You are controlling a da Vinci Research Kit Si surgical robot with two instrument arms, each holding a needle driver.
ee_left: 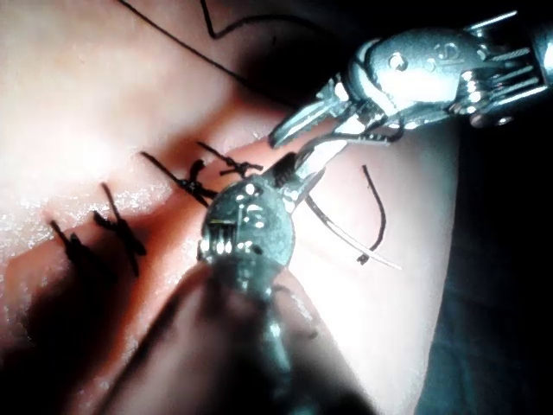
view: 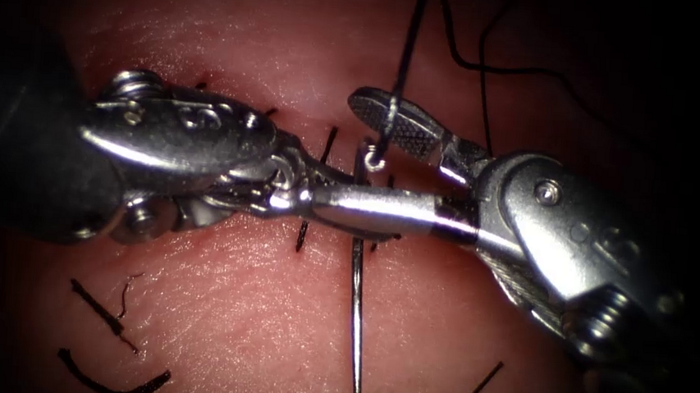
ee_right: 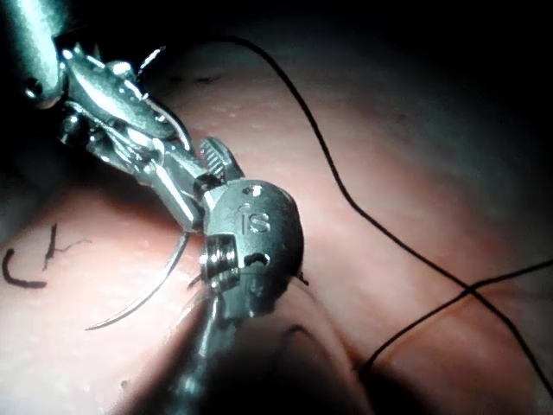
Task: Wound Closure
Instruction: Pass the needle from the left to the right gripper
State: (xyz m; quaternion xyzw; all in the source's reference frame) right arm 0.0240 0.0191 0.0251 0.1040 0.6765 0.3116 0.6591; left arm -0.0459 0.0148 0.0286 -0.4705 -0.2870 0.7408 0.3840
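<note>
The left tool [view: 318, 188] reaches in from the left of the endoscope frame with its jaws closed down on the needle [view: 356, 304], gripping it close to the end that carries the thread. The right tool [view: 343, 156], coming in from the right, has its jaws spread wide and grips nothing; its ridged upper jaw sits above the needle's thread end and its lower jaw lies over the left tool's closed jaws. From this grip the needle runs straight down the middle of the frame to a sharp tip near the bottom edge, lying above the tissue [view: 235, 312] and not in it. The thread [view: 405, 60] rises from the needle's top end to the upper edge and loops off to the upper right. Dark stitches [view: 306, 234] cross the closed cut behind the two tools. Loose cut ends of thread [view: 110, 385] lie on the tissue at lower left and lower right. In the left wrist view the left tool [ee_left: 298, 177] holds the needle [ee_left: 346, 233], with the right tool's [ee_left: 294, 151] spread jaws just beside it.
</note>
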